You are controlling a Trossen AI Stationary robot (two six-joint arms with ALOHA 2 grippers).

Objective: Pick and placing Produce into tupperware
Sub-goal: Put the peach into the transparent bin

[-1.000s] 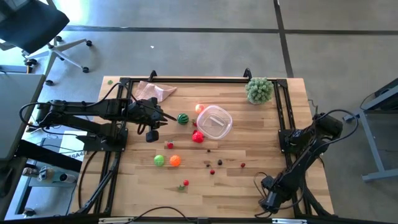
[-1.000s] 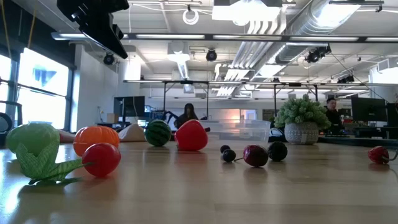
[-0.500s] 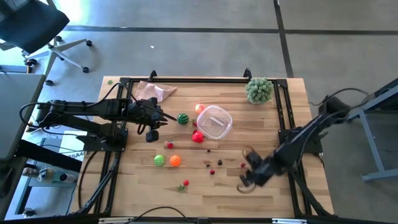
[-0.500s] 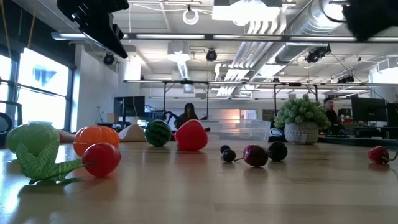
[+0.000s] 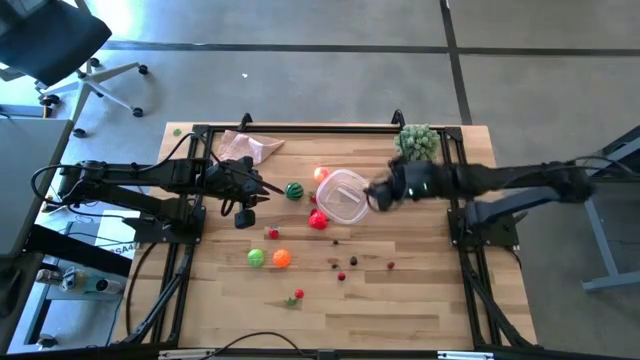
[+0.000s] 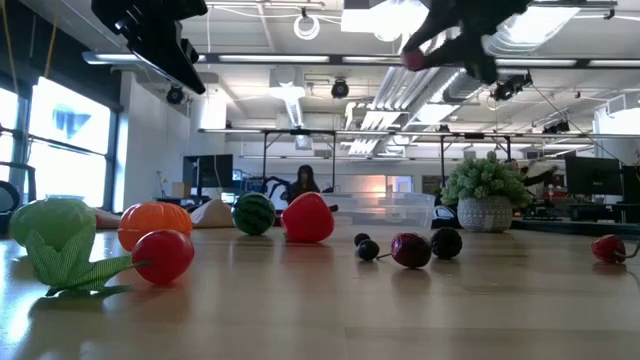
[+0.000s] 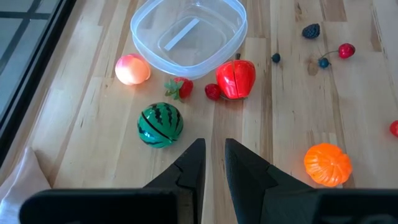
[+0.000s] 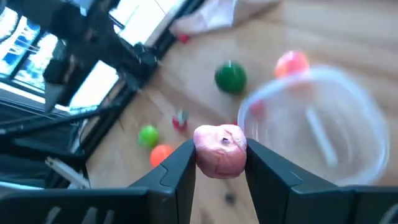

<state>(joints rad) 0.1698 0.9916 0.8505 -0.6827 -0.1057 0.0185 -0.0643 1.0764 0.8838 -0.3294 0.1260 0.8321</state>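
The clear tupperware stands empty at mid-table. Around it lie produce: a striped green ball, a red piece, a peach ball, orange and green balls and dark berries. My right gripper hangs above the tub's right rim, shut on a pinkish-red round piece. My left gripper waits left of the striped ball, its fingers a narrow gap apart with nothing between them. My right gripper pinches the pinkish-red piece by its two opposite sides between its two fingers. The fingers come from the table's right, slanting down toward the tub. The piece is lifted clear, high above the table.
A bushy pale-green plant stands at the far right, just behind my right arm. A beige cloth lies at the far left. A small red piece lies near the front edge. Black frame rails run along the table's edges.
My right gripper has swung from the table's near right corner toward the far edge and left, rising, up to the tupperware's right rim. It has turned from pointing steeply down to a shallow slant. The things on the table have stayed in place.
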